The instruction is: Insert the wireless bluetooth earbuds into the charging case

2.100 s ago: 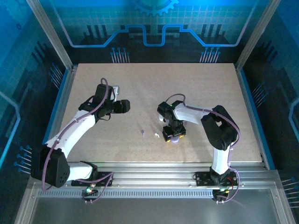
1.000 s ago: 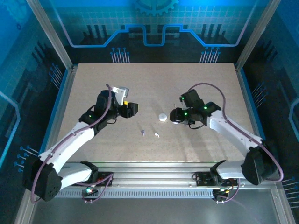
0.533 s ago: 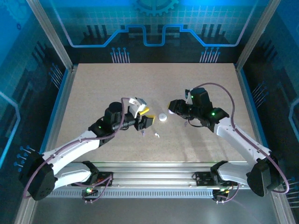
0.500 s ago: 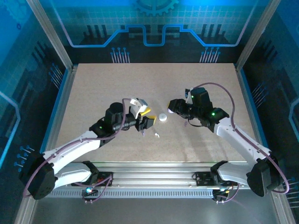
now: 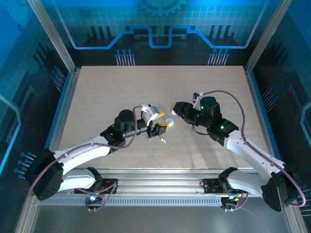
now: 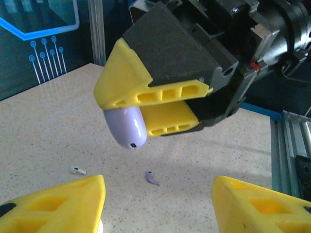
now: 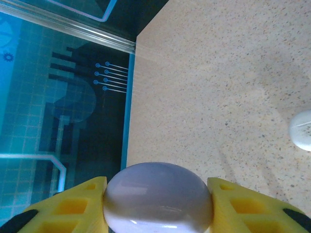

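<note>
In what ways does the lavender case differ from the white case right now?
Colour: the lavender case is pale purple; the white case is white. Support: the lavender case is clamped between the right gripper's fingers, above the table; the white case lies on the table. Both are smooth, rounded pebbles.

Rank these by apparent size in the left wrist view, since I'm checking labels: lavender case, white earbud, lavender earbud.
1. lavender case, largest, though held up nearer the camera.
2. white earbud and lavender earbud: both tiny on the table, too alike to rank.
</note>
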{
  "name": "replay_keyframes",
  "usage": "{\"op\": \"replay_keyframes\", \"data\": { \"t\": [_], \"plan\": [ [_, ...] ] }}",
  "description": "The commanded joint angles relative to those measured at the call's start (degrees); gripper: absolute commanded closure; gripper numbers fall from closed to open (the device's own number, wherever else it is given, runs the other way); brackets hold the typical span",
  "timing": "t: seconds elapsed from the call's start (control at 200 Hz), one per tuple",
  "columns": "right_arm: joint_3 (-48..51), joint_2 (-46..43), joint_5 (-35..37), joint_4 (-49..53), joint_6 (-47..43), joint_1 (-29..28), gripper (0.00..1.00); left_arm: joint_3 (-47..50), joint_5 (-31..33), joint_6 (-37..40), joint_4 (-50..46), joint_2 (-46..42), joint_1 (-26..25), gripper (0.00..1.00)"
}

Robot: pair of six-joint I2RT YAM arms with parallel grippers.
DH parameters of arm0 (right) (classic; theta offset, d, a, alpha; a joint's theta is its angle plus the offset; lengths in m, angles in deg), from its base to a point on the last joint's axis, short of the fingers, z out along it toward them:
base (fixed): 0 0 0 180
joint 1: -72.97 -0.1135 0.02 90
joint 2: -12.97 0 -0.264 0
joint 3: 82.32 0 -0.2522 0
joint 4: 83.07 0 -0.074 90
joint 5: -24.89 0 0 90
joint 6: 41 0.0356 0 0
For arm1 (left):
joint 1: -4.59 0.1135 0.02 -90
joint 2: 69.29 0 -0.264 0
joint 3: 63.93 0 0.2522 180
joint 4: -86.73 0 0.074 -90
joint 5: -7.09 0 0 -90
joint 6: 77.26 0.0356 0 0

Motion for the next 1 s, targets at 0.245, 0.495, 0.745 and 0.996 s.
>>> {"op": "replay_keyframes", "data": {
  "t": [0.245, 0.495, 0.745, 0.996],
  "plan": [
    [2.5, -2.0, 4.0, -7.0, 3.9, -3.9, 0.6, 0.0, 5.0, -0.7, 6.9, 2.2, -0.7, 0.41],
    [2.0, -1.9, 5.8, -7.4, 4.1, -6.5, 0.6, -0.6, 5.8, -1.0, 8.0, 2.9, -0.6, 0.41],
    [1.8, -1.9, 6.5, -8.3, 4.1, -7.6, 0.6, -0.7, 6.9, -1.6, 8.1, 2.7, -0.6, 0.43],
    [1.9, -1.9, 6.9, -9.2, 4.3, -8.8, 0.6, -0.7, 7.0, -2.3, 8.7, 3.1, -0.6, 0.5]
  ]
}}
